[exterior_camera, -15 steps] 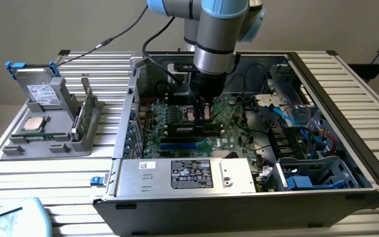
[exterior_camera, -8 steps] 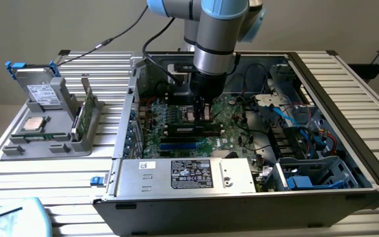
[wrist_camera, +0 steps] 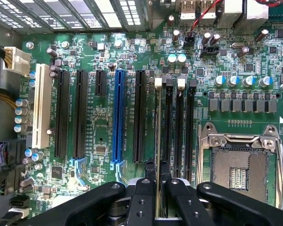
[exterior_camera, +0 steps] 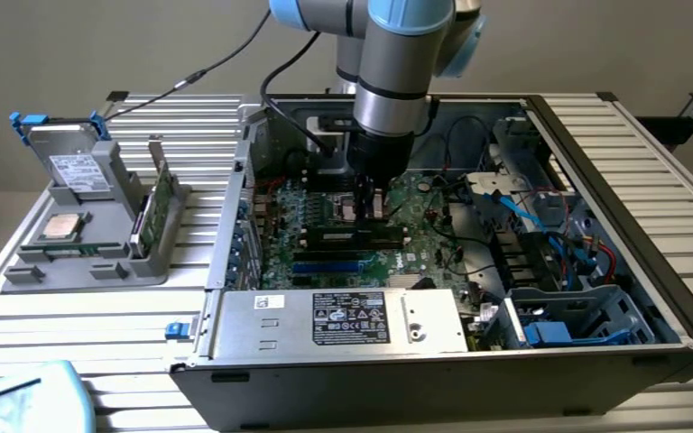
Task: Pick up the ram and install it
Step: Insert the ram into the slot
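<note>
Gripper (wrist_camera: 157,168) holds ram (wrist_camera: 158,122) (socket (wrist_camera: 239,172) beside)

The motherboard (wrist_camera: 108,61) is green w/ silver-and-blue capacitors (wrist_camera: 233,81) – one slot (wrist_camera: 118,115) is blue, a 2nd slot (wrist_camera: 41,110) white, the others black. The ram (wrist_camera: 159,127) shows a pale green edge. The gripper (wrist_camera: 157,165) is black, the arm (exterior_camera: 389,81) grey w/ light-blue caps – the table (exterior_camera: 33,316) pale, ribbed.

Bright even light, soft shadows, min. glare
</note>
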Robot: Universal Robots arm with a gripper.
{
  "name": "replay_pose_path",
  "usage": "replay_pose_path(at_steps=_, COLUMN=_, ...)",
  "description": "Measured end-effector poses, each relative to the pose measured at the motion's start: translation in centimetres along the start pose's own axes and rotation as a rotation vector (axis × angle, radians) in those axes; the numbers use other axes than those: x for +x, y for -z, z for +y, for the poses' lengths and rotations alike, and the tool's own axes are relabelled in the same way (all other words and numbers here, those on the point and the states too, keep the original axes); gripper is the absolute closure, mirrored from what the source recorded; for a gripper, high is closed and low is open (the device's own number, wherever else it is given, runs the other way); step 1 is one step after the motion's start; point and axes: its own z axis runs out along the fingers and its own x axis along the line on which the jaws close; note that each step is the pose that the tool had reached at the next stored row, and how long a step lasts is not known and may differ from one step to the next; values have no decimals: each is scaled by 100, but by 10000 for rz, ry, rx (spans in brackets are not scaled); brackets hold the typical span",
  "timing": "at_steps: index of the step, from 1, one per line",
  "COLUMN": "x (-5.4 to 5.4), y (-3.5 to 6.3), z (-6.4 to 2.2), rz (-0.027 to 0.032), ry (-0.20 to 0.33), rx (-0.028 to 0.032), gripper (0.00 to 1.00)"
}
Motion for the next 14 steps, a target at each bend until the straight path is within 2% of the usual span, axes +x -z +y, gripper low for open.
replay_pose_path(at_steps=14, x=-4, y=-33, z=-3, rz=6, ry=-12, rx=-3, gripper=86)
